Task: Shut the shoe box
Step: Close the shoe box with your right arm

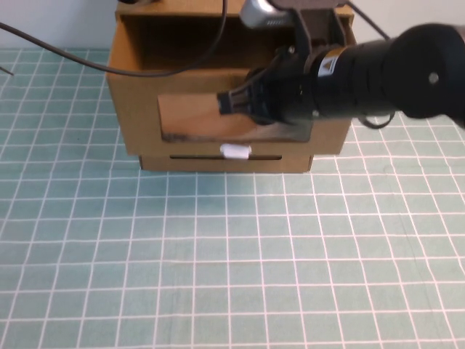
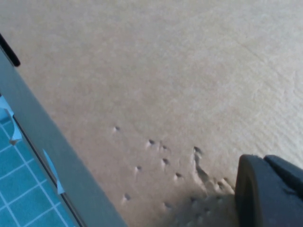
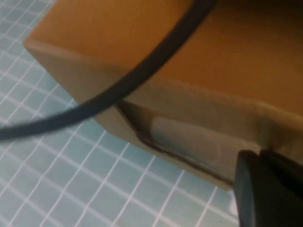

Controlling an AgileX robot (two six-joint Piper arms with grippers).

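Note:
The shoe box [image 1: 138, 109] is brown cardboard and stands at the far middle of the table. Its front has a clear window [image 1: 189, 116] with a small white tab [image 1: 235, 151] below it. Behind the front panel the box's inside [image 1: 182, 43] shows from above. In the right wrist view my right gripper is close to the box front [image 3: 189, 101]. My left gripper [image 2: 267, 191] sits close against a dented cardboard face [image 2: 165, 85]; in the high view it reaches in from the right to the window.
A teal mat with a white grid [image 1: 232, 254] covers the table in front of the box. A black cable [image 1: 87, 62] runs from the left across the top of the box. The left arm's black body [image 1: 385, 69] covers the box's right front.

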